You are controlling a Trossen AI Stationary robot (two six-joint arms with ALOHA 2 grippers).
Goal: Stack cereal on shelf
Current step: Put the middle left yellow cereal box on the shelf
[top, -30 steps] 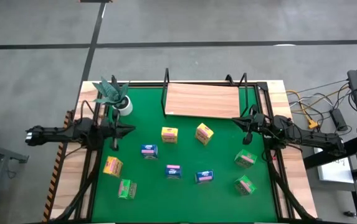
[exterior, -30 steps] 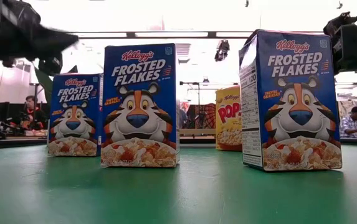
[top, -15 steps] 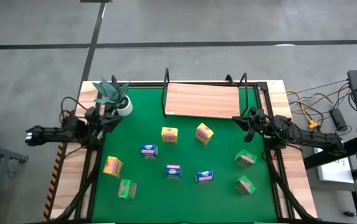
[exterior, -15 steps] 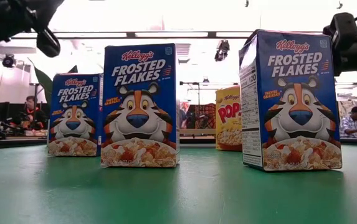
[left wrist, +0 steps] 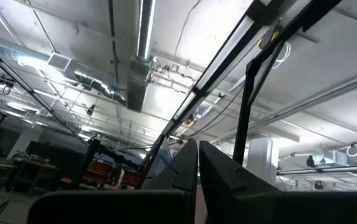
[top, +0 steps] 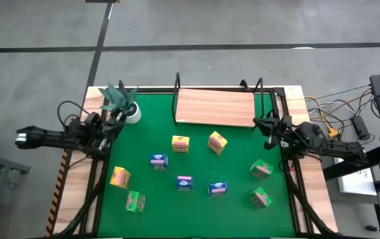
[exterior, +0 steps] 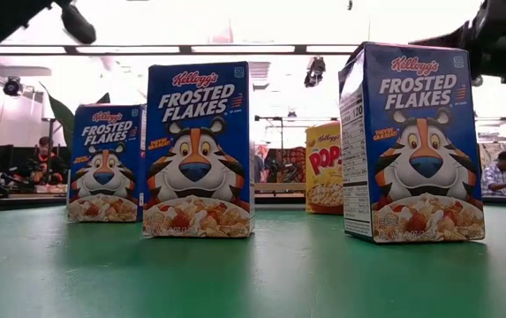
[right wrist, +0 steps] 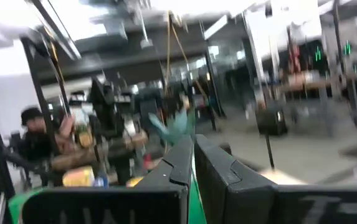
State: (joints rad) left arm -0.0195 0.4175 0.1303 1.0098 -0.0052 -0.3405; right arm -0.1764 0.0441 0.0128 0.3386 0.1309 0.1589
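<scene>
Several small cereal boxes stand upright on their bases on the green mat (top: 196, 212): yellow-orange ones (top: 180, 143) (top: 217, 141) (top: 119, 177), blue ones (top: 158, 160) (top: 184, 182) (top: 217, 189) and green ones (top: 134, 202) (top: 260, 170) (top: 260, 197). The low view shows blue boxes (exterior: 198, 150) (exterior: 411, 141) close up. The shelf (top: 215, 106), a light wooden board in a black wire frame, stands at the mat's far edge. My left gripper (top: 115, 119) is shut and tipped upward at the mat's left edge; my right gripper (top: 258, 123) is shut at the right edge. Neither holds anything.
A white pot with a teal plant (top: 125, 105) stands at the far left corner, close to my left gripper. Black frame bars run along the table's left and right sides. Cables and equipment (top: 349, 123) lie beyond the right edge. People sit in the room behind (exterior: 45, 159).
My left gripper has risen, tipped steeply upward and drawn back toward the table's left edge, staying shut. My right gripper has risen slightly, tipped up and rolled a little, staying shut. The boxes have not moved.
</scene>
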